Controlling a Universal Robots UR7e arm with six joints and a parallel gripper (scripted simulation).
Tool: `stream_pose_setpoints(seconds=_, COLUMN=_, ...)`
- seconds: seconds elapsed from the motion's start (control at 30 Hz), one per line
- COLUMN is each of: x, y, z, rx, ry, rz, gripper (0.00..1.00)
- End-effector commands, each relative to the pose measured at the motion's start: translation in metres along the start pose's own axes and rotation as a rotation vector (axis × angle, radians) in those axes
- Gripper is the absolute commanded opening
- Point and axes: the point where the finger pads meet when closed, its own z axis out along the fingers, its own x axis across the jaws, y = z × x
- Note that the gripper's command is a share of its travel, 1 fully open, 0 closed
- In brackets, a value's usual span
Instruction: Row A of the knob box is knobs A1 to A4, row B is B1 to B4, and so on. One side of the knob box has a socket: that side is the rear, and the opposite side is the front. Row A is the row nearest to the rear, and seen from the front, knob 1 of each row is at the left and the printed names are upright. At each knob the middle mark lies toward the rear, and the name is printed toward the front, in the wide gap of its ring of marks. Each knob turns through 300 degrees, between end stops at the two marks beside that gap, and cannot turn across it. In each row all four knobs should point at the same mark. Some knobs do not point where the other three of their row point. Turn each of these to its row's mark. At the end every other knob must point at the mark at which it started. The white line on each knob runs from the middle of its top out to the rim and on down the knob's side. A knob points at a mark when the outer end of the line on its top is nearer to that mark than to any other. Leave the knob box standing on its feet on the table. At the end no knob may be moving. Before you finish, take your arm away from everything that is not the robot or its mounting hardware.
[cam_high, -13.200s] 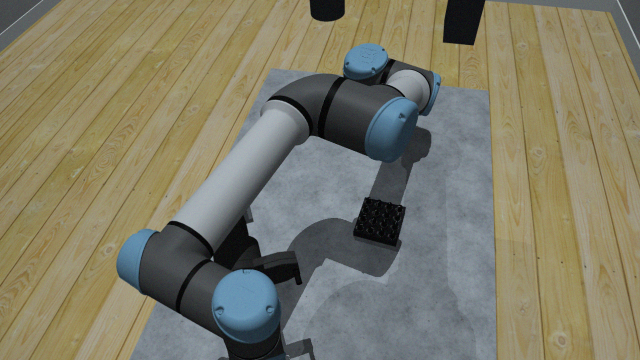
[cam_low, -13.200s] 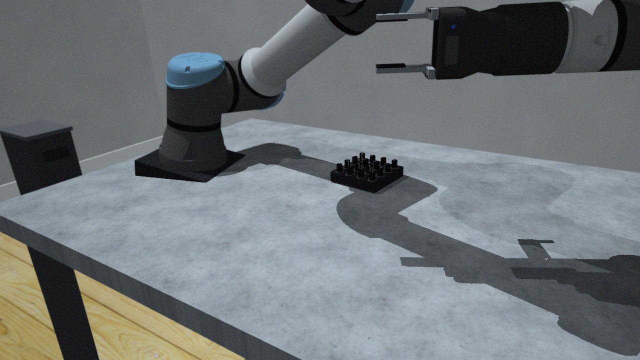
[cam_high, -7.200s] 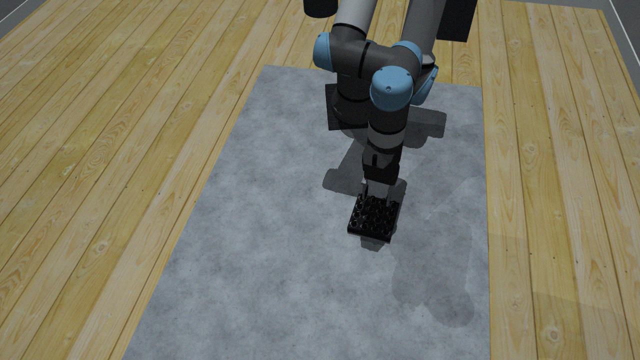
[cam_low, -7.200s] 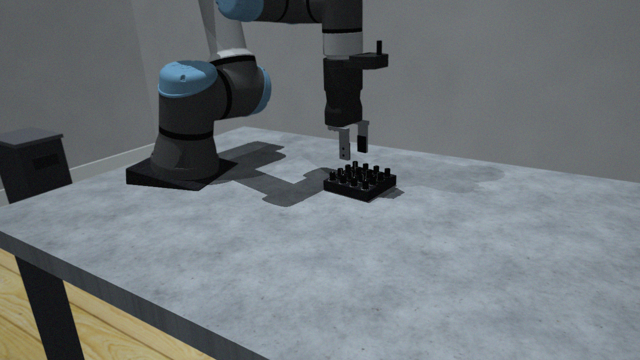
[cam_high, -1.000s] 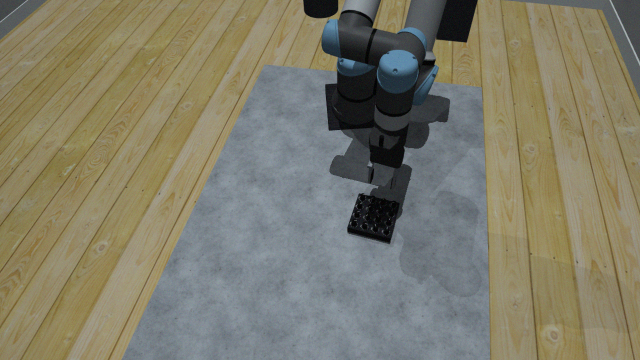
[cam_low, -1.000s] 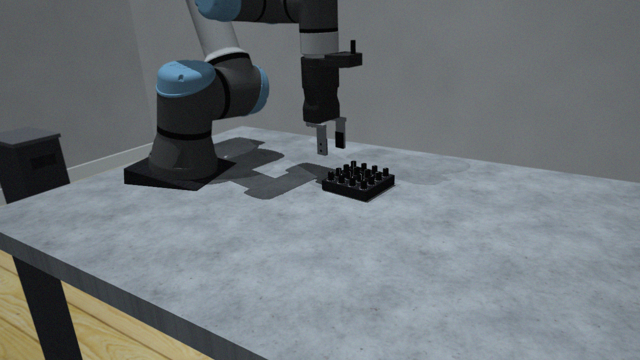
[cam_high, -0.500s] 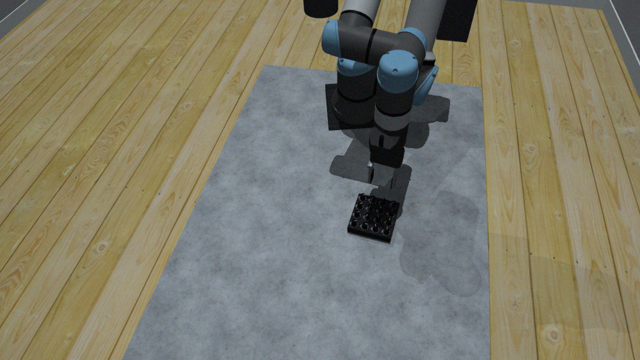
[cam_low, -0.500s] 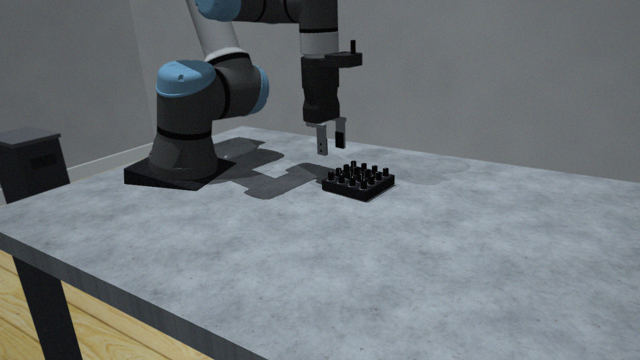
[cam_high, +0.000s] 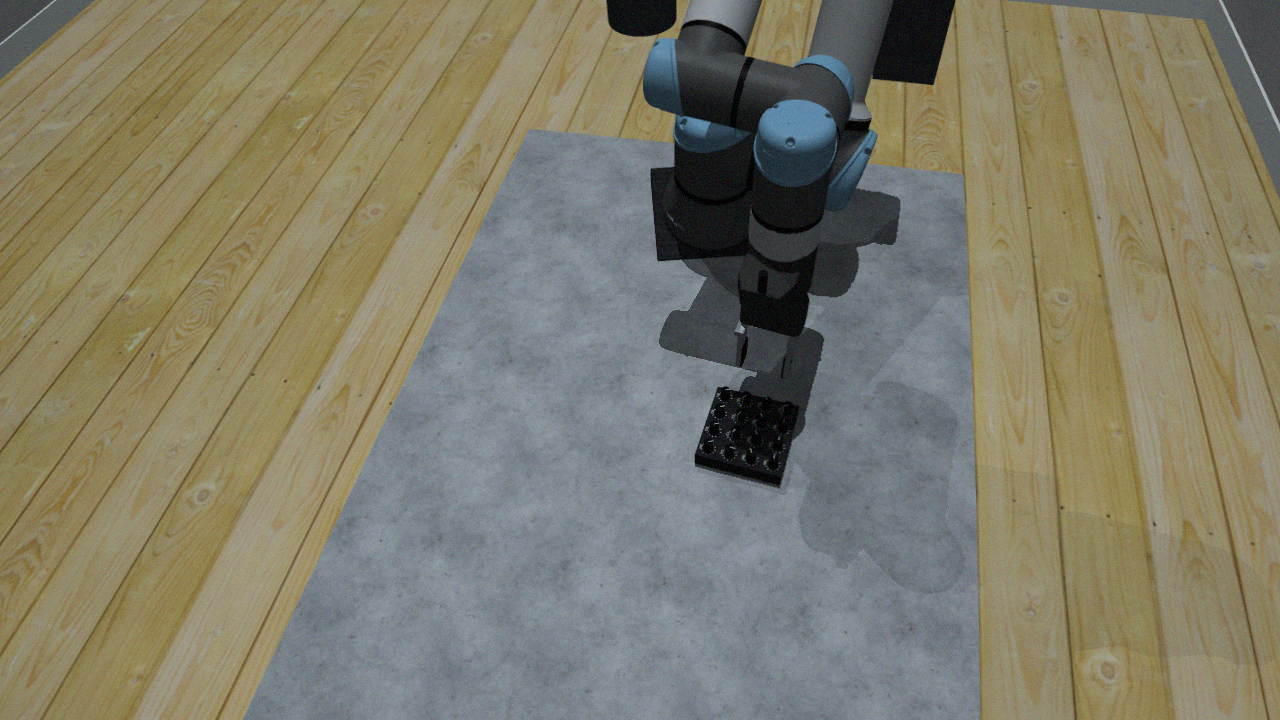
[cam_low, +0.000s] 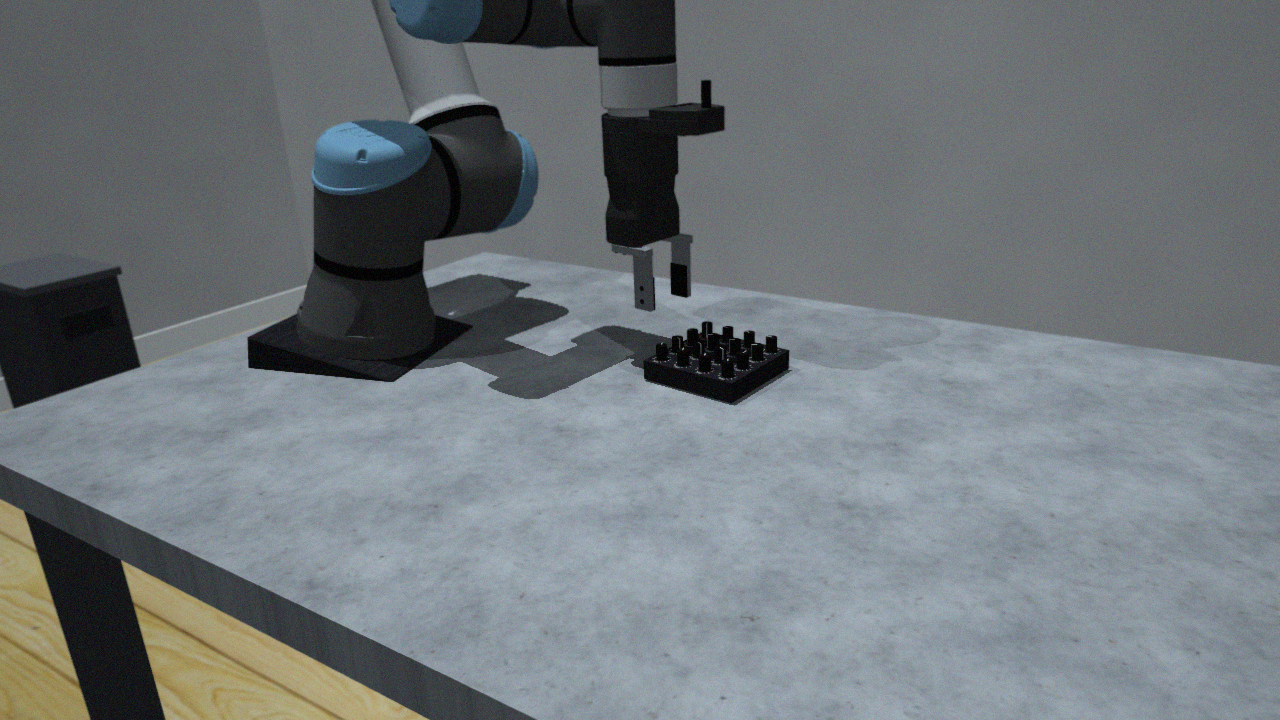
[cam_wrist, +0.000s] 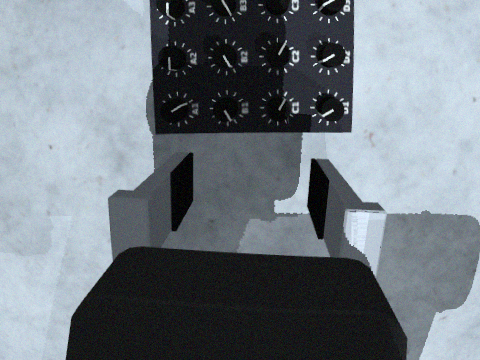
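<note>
The black knob box stands on the grey table with sixteen knobs in a four-by-four grid. In the wrist view its rows run as columns, A at the left and D at the right, with the 3s at the top and the 4s out of view. Knob A1 has its white line slanted unlike the other three in its column. My gripper is open and empty. It hangs above the table just off the box's edge nearest the robot base.
The arm's base stands on a dark plate at the back of the table. A dark cabinet stands off the table at the left. The table's near edge runs across the front, with wooden floor around.
</note>
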Motion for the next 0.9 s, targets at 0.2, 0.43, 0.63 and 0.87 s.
stream_pose_setpoints(seconds=0.2, x=-0.0003, y=-0.0005, z=-0.0004, rx=0.001, ry=0.000, rz=-0.008, gripper=1.00)
stream_pose_setpoints(seconds=0.43, x=-0.0011, y=-0.0010, z=-0.0006, rx=0.001, ry=0.000, rz=-0.030, gripper=1.00)
stream_pose_setpoints(seconds=0.63, x=-0.0031, y=-0.0022, z=-0.0012, rx=0.001, ry=0.000, rz=-0.085, gripper=1.00)
stream_pose_setpoints(seconds=0.87, x=-0.0070, y=-0.0045, z=-0.0024, rx=0.001, ry=0.000, rz=-0.197, gripper=1.00)
